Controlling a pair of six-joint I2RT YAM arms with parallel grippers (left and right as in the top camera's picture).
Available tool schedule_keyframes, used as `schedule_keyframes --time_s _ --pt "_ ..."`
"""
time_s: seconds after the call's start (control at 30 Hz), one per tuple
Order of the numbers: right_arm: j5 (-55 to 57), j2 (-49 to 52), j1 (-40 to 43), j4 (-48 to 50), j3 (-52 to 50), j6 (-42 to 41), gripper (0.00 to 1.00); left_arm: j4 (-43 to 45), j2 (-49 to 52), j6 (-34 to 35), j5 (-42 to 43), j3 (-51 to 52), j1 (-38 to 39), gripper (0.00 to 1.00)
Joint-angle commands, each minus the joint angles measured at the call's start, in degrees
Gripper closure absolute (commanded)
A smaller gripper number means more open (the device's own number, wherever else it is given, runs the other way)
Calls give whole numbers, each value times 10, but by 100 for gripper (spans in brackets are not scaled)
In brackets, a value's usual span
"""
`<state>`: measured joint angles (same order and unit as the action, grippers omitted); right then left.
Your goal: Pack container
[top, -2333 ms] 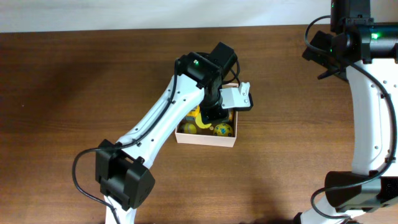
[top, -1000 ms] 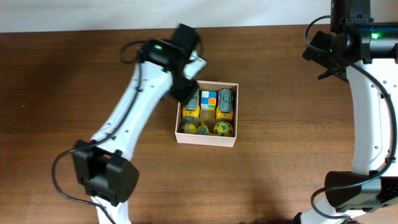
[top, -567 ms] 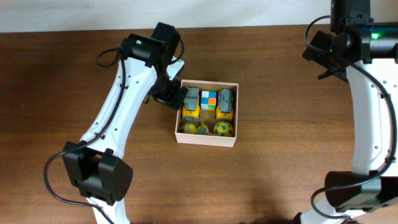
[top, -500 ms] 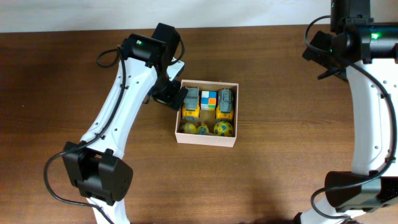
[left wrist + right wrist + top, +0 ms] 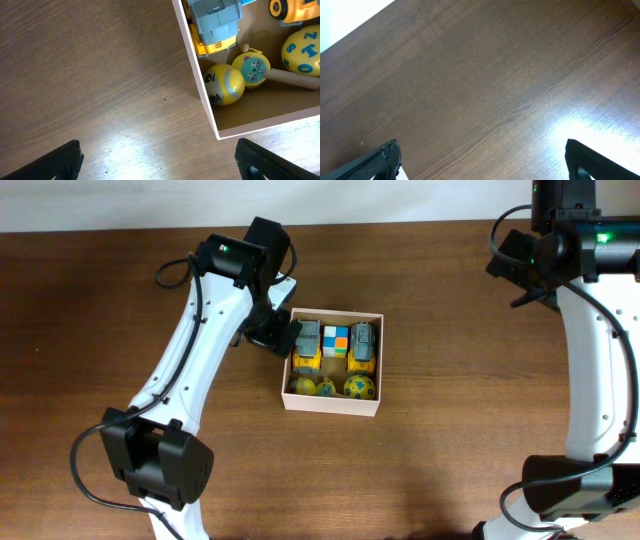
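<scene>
The container (image 5: 330,403), a shallow square box with white walls and a tan inside, sits mid-table. It holds two yellow-and-grey trucks (image 5: 307,345), a colour cube (image 5: 336,340) and yellow balls (image 5: 360,387). My left gripper (image 5: 276,330) hovers just outside its left wall, open and empty. In the left wrist view the white wall (image 5: 200,75) runs up the right side, with a truck (image 5: 215,22), a face ball (image 5: 225,84) and a cat-face rattle (image 5: 251,70) inside it. The left gripper (image 5: 160,162) spans bare wood there. My right gripper (image 5: 522,270) is open at the far right back.
Brown wooden table (image 5: 120,300) all around. The table's back edge meets a white wall strip (image 5: 200,200). The right wrist view shows only wood grain under the right gripper (image 5: 482,160) and a white corner (image 5: 345,20) at top left.
The left gripper has come out from over the container and settled beside its left wall; it has held still for the last half second. The right arm has not moved.
</scene>
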<state>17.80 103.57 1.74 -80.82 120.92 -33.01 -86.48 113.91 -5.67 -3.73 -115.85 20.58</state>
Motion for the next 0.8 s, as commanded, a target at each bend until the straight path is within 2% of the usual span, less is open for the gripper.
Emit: schedule_keyframes --time_s 0.0,0.27,0.57,0.77 --pt "9 2 2 0 2 -2 1 3 -19 9 -8 -12 -1 1" --pt "9 2 2 0 2 -2 1 40 -26 9 -8 -12 -13 1" --pt "9 2 2 0 2 -2 1 169 -98 9 -2 -8 -23 1" --pt "9 2 2 0 2 -2 1 277 -195 9 -2 67 -49 1"
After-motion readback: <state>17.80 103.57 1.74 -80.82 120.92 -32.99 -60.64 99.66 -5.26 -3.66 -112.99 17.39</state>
